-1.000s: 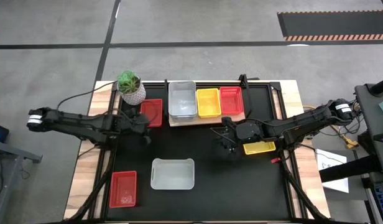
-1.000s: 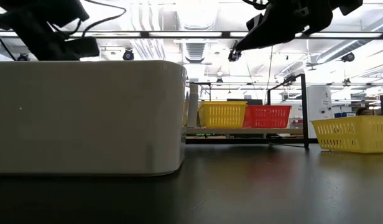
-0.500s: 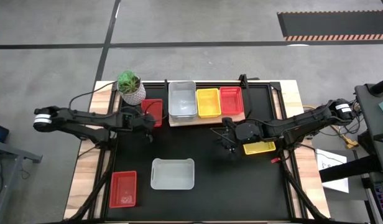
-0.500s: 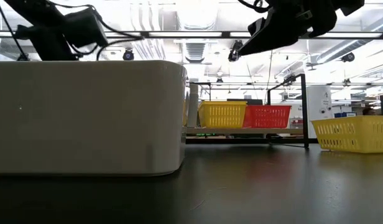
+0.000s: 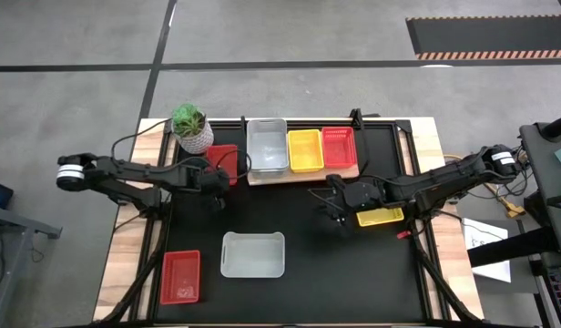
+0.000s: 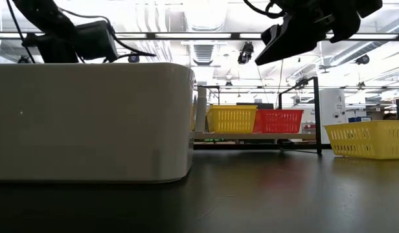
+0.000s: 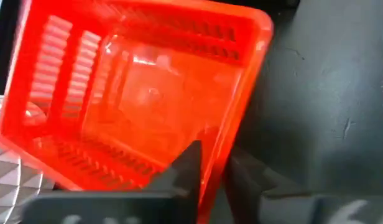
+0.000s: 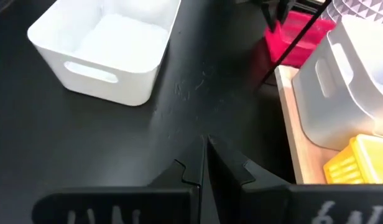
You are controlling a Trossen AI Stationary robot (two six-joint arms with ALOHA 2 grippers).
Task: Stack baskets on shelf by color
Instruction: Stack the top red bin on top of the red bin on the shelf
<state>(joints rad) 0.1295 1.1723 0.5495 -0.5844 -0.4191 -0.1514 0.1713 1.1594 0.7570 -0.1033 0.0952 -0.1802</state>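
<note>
My left gripper is shut on a red basket beside the potted plant, left of the shelf. The wood-grain shelf carries pale grey-white baskets, a yellow basket and a red basket, each resting on its base. My right gripper hangs shut above bare mat, near a yellow basket that sits under its arm. A white basket and another red basket sit on the mat near the near edge. My left gripper pinches the red basket's side wall at the rim, one finger inside the basket and the other outside. The fingers come from the near side. In the high view the basket looks tilted; whether it is clear of the mat does not show.
A green plant in a white patterned pot stands close to the held basket on its far left. A black frame post rises behind the shelf. Open black mat lies between the two arms. Cables trail off both table sides.
My left arm has reached toward the table's right and slightly toward the far edge, while the red basket has stayed almost in place. The basket now looks shorter from above, as if tipped. My right gripper has stayed almost where it was.
</note>
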